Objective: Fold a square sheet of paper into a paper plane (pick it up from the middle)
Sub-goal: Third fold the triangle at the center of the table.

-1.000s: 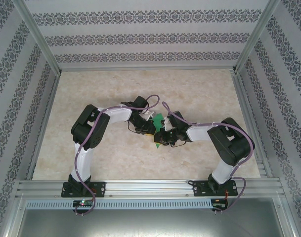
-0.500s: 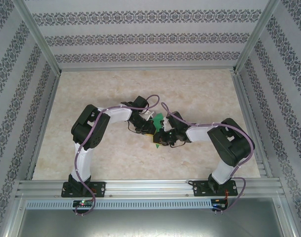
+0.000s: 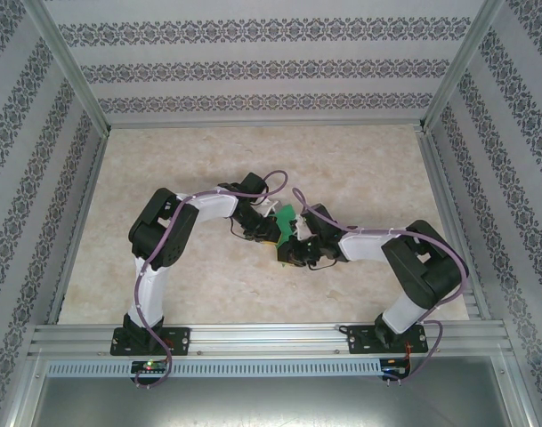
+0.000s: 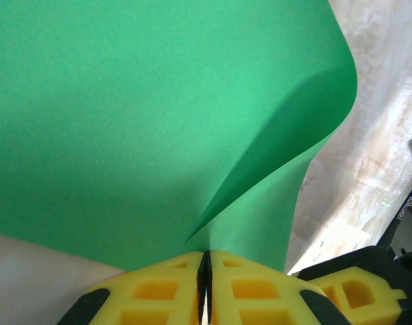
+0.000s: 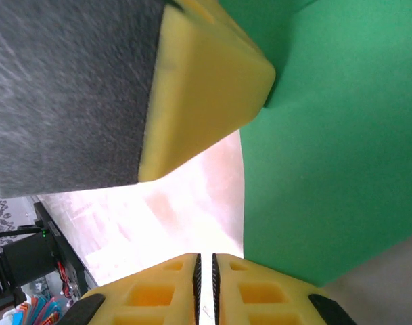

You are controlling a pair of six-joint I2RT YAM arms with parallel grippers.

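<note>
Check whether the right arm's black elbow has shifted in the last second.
Yes: the black elbow swung rightward and nearer the aluminium front rail.

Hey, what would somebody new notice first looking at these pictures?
The bright green sheet of paper grabs the eye first, spreading across the left wrist view with its right edge bowed over. The left gripper pinches it between shut yellow fingers at the bottom of that view. From above, the left arm and right arm meet over it at the middle of the marble-look table.
</note>
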